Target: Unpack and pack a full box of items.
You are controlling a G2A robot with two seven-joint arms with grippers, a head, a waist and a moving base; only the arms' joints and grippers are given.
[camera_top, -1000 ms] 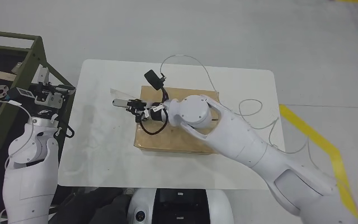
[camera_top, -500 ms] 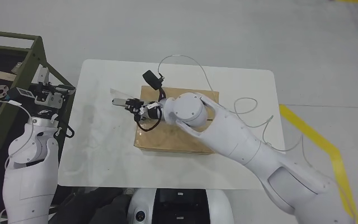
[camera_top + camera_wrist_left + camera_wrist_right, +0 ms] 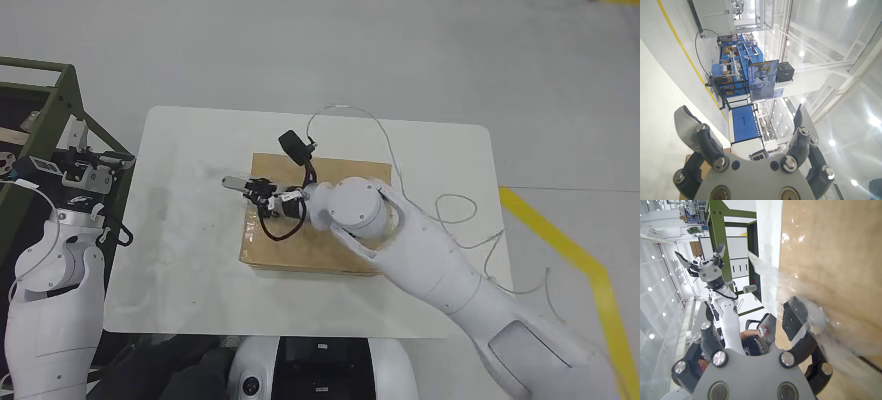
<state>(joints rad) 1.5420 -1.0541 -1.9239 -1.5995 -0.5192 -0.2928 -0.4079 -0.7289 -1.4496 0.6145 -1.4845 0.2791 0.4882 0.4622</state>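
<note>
A shut cardboard box (image 3: 315,215) lies in the middle of the white table (image 3: 180,260). My right gripper (image 3: 237,183) hovers at the box's left edge, open. In the right wrist view a strip of clear tape (image 3: 762,268) runs off the box (image 3: 829,256) and clings to one finger pad (image 3: 794,318) of the right gripper (image 3: 747,306). My left arm (image 3: 60,250) stands off the table's left side. Its gripper (image 3: 740,109) points forward and slightly up, open, holding nothing. This left gripper (image 3: 700,255) also shows in the right wrist view.
A dark green rack (image 3: 45,90) stands left of the table beside the left arm. A thin white cable (image 3: 400,160) loops over the table's far right part. Bare table lies left of and in front of the box.
My right gripper has shifted to the right, from beyond the box's left edge to over that edge. The cable loop followed. The left arm has stayed still.
</note>
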